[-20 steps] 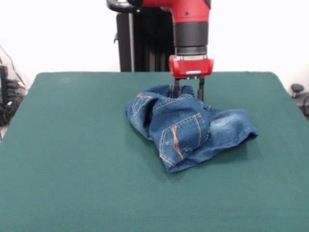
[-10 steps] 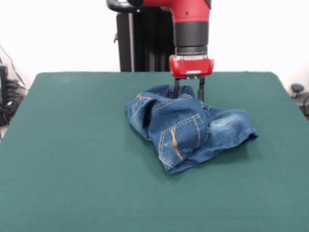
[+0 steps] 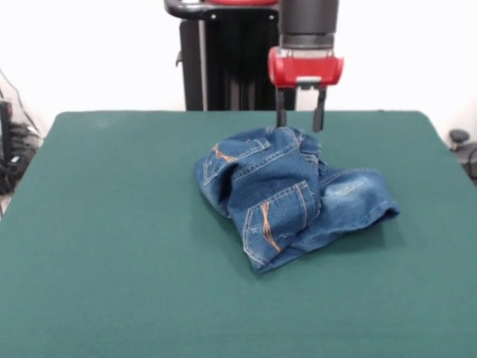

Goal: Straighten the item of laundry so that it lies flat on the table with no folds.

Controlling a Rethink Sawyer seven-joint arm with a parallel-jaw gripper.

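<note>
The small pair of blue denim jeans [image 3: 291,195] lies crumpled in a heap on the dark green table [image 3: 112,246], a little right of the middle. A back pocket with orange stitching faces up at the front of the heap, and one leg spreads out to the right. My gripper [image 3: 300,125] hangs from the red and black arm just above the far edge of the heap. Its two dark fingers [image 3: 319,119] stand apart with nothing between them. The left fingertip is very close to the top fold of the denim.
The robot's black pedestal [image 3: 223,67] stands behind the table's far edge. Cables and equipment [image 3: 11,149] lie off the table at the left, and a dark object [image 3: 460,142] lies off it at the right.
My gripper has risen out of the far edge of the heap and shifted slightly right. The top of the jeans now stands a little higher and more bunched.
</note>
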